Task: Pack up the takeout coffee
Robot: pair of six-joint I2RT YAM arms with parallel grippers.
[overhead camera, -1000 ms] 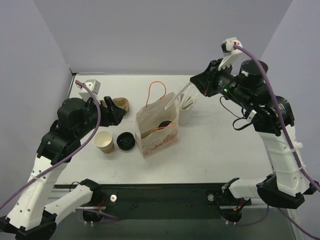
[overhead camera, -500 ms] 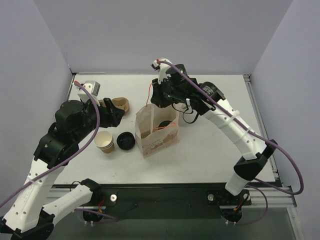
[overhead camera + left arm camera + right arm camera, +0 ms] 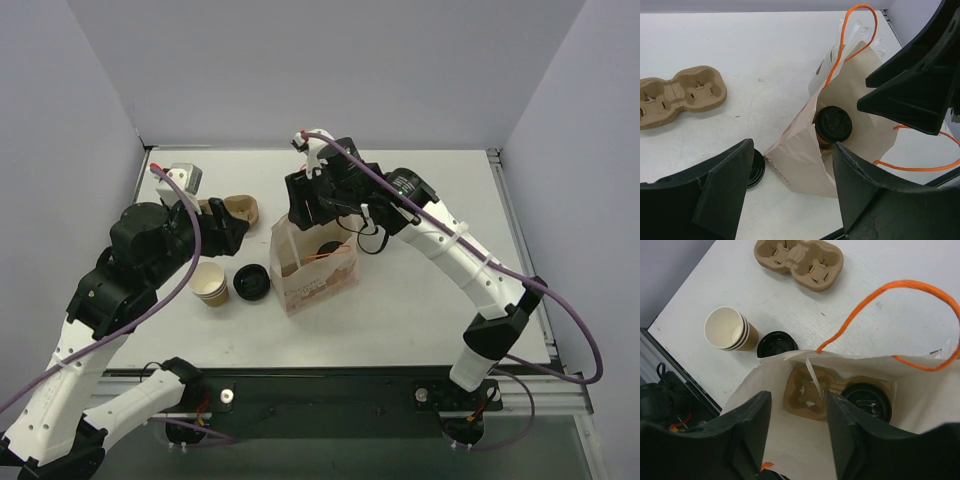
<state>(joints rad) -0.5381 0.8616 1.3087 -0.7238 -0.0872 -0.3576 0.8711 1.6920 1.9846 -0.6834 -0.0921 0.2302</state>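
Swung across, the right pincer [image 3: 797, 397] is held parted and empty above the bag [image 3: 765, 385]; below, the coffee [image 3: 866, 400] is steadied by a tray [image 3: 800, 390].

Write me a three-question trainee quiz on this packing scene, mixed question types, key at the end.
1. True or false: the takeout coffee stands inside the paper bag.
2. Multiple choice: what lies between the bag and the stack of lidless cups?
A) a loose black lid
B) a spoon
C) a folded napkin
3. Short answer: which gripper hangs over the bag's open mouth, and how do its jaws stand?

Key
1. True.
2. A.
3. The right gripper, with its jaws apart and nothing between them.
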